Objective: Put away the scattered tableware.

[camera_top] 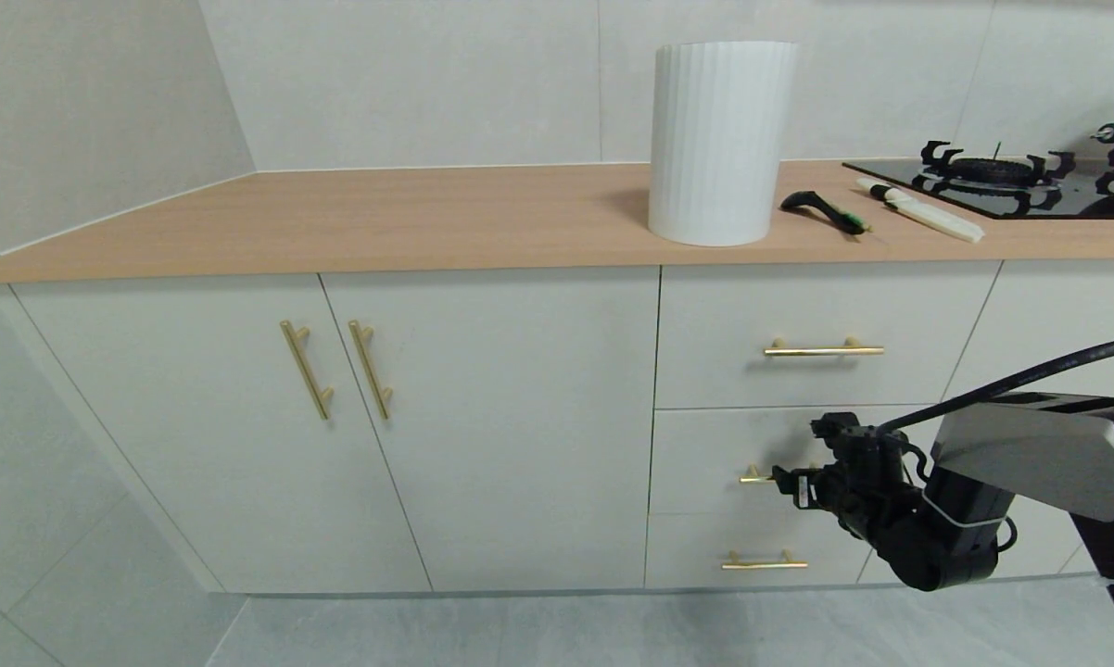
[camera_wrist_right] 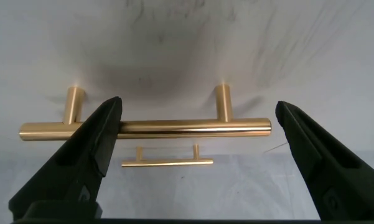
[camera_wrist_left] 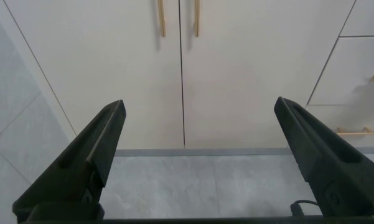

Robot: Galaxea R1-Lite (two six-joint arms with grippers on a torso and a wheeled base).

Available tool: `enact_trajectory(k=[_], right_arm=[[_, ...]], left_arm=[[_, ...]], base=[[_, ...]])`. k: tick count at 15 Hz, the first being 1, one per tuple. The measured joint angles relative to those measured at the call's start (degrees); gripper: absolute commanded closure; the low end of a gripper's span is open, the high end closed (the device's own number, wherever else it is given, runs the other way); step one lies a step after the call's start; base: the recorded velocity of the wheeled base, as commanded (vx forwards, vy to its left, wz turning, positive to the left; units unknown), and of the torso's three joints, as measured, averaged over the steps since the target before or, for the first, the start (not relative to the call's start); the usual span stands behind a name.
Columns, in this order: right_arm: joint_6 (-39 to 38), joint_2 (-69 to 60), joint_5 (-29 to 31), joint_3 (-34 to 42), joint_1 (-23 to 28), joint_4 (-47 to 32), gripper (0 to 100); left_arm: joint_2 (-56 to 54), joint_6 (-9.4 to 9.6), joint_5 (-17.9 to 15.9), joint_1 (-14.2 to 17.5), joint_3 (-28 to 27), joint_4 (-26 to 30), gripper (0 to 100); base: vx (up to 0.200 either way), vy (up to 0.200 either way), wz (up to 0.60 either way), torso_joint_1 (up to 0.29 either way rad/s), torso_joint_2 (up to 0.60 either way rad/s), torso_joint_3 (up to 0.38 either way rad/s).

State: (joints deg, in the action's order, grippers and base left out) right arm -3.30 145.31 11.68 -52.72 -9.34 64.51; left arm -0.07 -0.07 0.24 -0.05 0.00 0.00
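Observation:
On the wooden counter (camera_top: 381,218) a tall white ribbed container (camera_top: 719,144) stands upright. Just to its right lie a black-handled utensil (camera_top: 821,209) with a green tip and a long white utensil (camera_top: 923,211). My right gripper (camera_top: 784,480) is low in front of the drawers, at the gold handle of the middle drawer (camera_top: 753,478). In the right wrist view this gripper (camera_wrist_right: 198,106) is open, with the gold handle (camera_wrist_right: 174,129) close ahead, crossing between its fingers. My left gripper (camera_wrist_left: 200,104) is open and holds nothing; it faces the bottom of the cabinet doors (camera_wrist_left: 236,74).
A black hob (camera_top: 1002,181) with pan supports sits at the counter's right end. Below are two cabinet doors with gold handles (camera_top: 339,369) and a stack of three drawers; the top drawer handle (camera_top: 824,349) and bottom drawer handle (camera_top: 763,561) are free. Grey tiled floor (camera_top: 557,630) lies below.

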Motion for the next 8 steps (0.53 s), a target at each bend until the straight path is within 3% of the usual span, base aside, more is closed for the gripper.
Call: enact_trajectory(k=[8], right_arm=[[2.18,-0.16,-0.13,2.26,0.17,-3.69,0]], left_arm=[[0.0,0.0,0.0,0.02,0.0,0.0,0]], base=[[0.0,0.0,0.0,0.0,0.0,0.0]])
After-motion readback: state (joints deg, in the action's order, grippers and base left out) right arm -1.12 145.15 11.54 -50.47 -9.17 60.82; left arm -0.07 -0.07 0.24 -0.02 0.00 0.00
